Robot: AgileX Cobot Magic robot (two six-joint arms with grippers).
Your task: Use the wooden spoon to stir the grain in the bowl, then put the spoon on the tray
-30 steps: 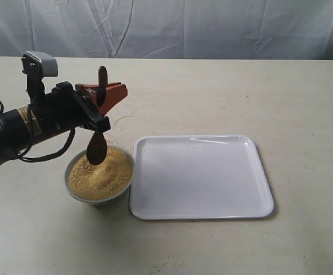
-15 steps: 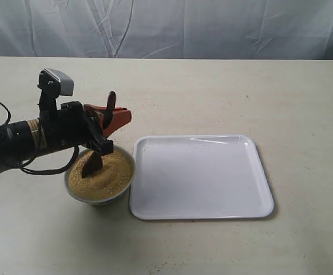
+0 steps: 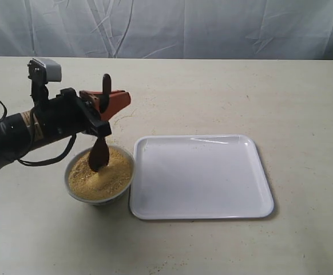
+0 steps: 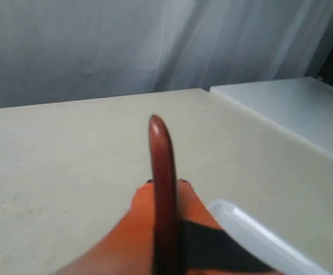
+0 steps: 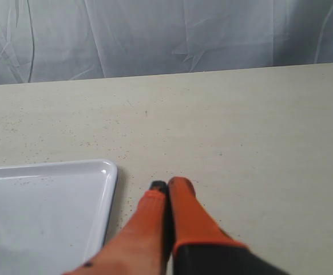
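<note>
Checking in from the remote station: the left gripper (image 3: 121, 102) is clamped narrow on the handle of the wooden spoon (image 3: 99, 153), orange jaws pinching it roughly mid-handle. The handle end pokes up toward 12 o'clock and the oval end hangs down toward 6. That oval end sits on the grain (image 3: 106, 182) at the 12 o'clock side of the bowl (image 3: 106, 200); I can't tell how deep it's actually dug in. The grain fills the bowl nearly to the rim in a sandy yellow heap. The bowl is at 9 o'clock of the tray (image 3: 201, 183), right up against the tray's rim as far as I can see. On the exterior view the left arm comes in from 9 o'clock, hovering over the bowl. On the left wrist cam the handle stands up straight between the jaws. The right gripper (image 5: 169, 186) only shows on its own wrist cam: jaws pressed together with nothing in them, hovering over the table (image 3: 241, 91) near a corner of the tray. A few loose specks (image 3: 126, 116) are scattered on the table at about 1 o'clock of the bowl.
</note>
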